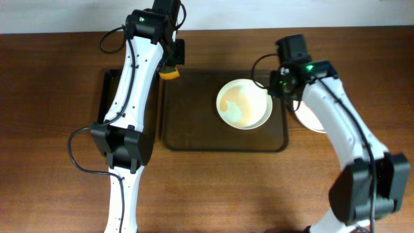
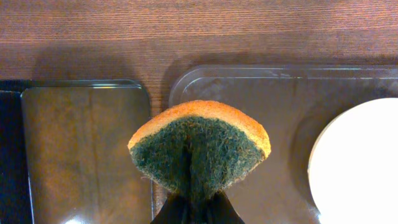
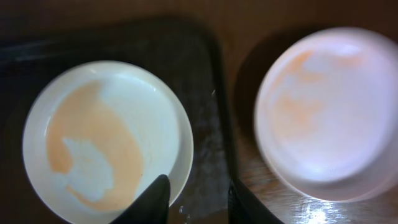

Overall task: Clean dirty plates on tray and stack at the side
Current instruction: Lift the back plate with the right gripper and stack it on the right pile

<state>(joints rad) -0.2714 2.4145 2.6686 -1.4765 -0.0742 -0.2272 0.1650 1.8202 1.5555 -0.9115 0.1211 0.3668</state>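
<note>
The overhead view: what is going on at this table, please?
The left gripper holds a sponge above the far left corner of the brown tray. One plate, smeared orange, lies on the tray. The right gripper hangs open over the tray's right rim. A second plate, also faintly smeared, sits on the table beside it.

Your left arm point(image 1: 132, 71) and right arm point(image 1: 346, 123) wear white shells with black joints; black cables loop alongside, and a green light glows near each wrist.
</note>
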